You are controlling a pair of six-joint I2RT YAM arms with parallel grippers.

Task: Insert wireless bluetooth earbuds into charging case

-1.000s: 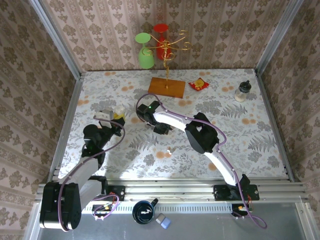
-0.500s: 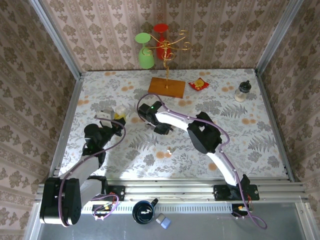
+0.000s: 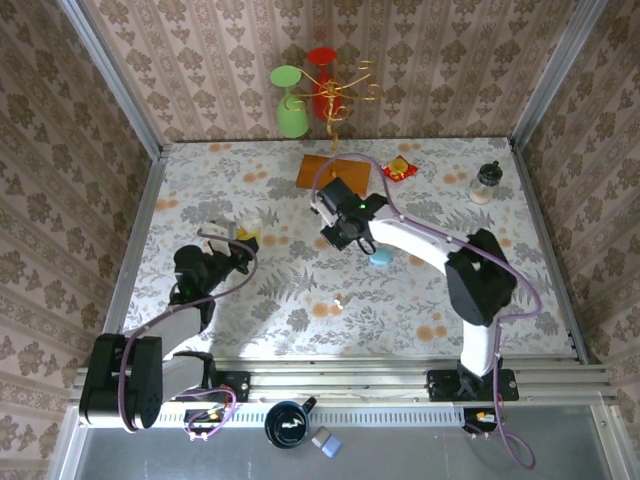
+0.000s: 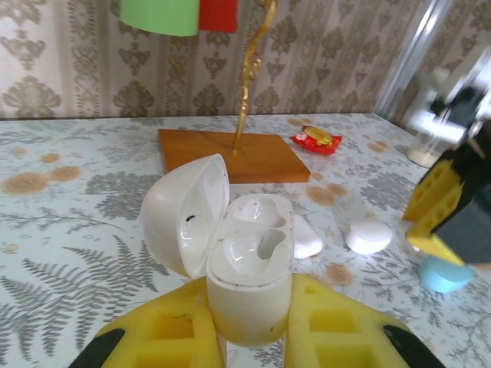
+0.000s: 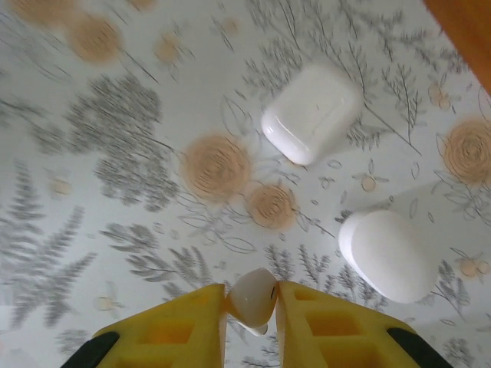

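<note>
My left gripper [image 4: 249, 310] is shut on the charging case [image 4: 249, 264], a white pebble-shaped case held upright with its lid hinged open to the left and its two sockets bare. From above, the left gripper [image 3: 243, 240] sits at the table's left. My right gripper [image 5: 252, 307] is shut on a white earbud [image 5: 253, 297], hanging over the table. In the top view the right gripper [image 3: 362, 240] is mid-table, right of the left one. Another small white earbud [image 3: 340, 303] lies loose on the cloth nearer the front.
Two closed white cases [image 5: 311, 113] [image 5: 387, 253] lie under the right gripper, and a blue case [image 3: 381, 257] beside it. At the back stand a cup rack on a wooden base [image 3: 333, 172], a red packet [image 3: 397, 168] and a small jar [image 3: 485, 183].
The right arm has risen, lifting its gripper up from the table, its jaws closing further. The left gripper has shifted only slightly.
</note>
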